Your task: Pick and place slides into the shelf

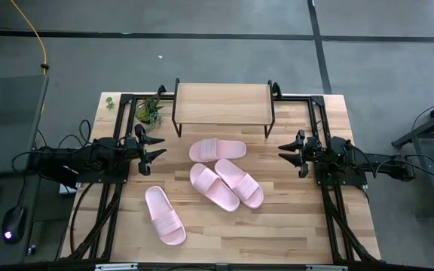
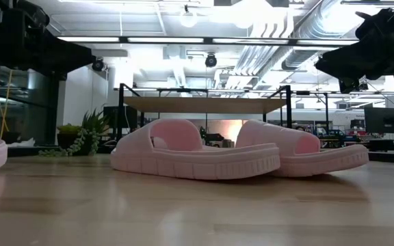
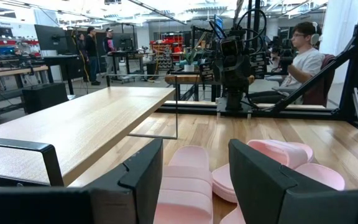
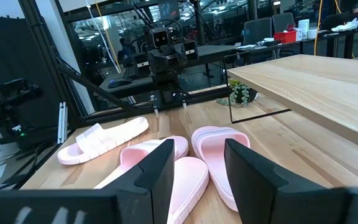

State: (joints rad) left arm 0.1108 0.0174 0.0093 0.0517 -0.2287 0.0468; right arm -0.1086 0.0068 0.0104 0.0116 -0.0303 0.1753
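While my left tool [image 1: 159,145] and right tool [image 1: 283,150] wait spread and empty either side of the shelf [image 1: 223,103], four slides [image 1: 225,183] lie on the tabletop [image 1: 292,218] before it; two overlap, so one grab may drag both.

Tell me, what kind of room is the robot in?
Probably a robotics lab or workshop. Pipes and ducts run across the bare ceiling, a person sits at a work desk behind the table, and more robot arms on frames stand nearby.
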